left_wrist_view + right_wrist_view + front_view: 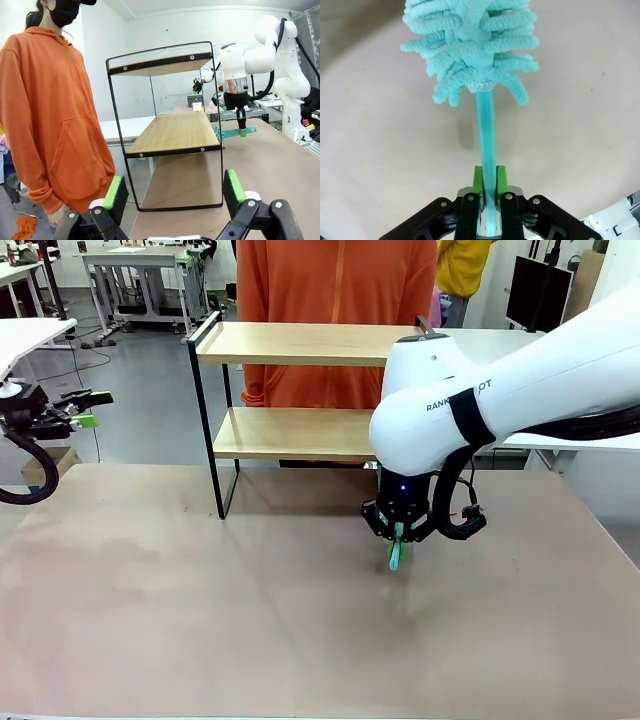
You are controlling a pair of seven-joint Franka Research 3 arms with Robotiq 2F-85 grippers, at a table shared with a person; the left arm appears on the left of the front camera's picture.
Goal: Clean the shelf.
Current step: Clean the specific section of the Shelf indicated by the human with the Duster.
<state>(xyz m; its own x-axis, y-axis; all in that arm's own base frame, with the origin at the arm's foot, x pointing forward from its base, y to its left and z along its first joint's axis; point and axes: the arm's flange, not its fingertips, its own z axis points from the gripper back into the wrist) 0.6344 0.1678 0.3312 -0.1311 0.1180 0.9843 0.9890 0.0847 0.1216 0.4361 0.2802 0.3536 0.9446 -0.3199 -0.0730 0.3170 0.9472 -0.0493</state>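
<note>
right claw [397, 538] clamped on duster [470, 50] handle, low over the bench [200, 620], just on the near side of the shelf [300, 344] at the far side. left claw [85, 412] open, far left. risk: thin handle swivels in the grip, or the arm clips the frame and tips it.

Left jaws: at the bottom edge, green pads [114, 192] wide apart.
Shelf [175, 132]: two wooden boards in a black frame, upright on the worktop [270, 165], seen from one end.
Person [50, 100]: orange hoodie, standing just beside the shelf, one hand [59, 215] hanging low.
Right arm [260, 55]: white, beyond the shelf, right jaws pointing down, clamped on a teal duster [230, 133] near the worktop.
</note>
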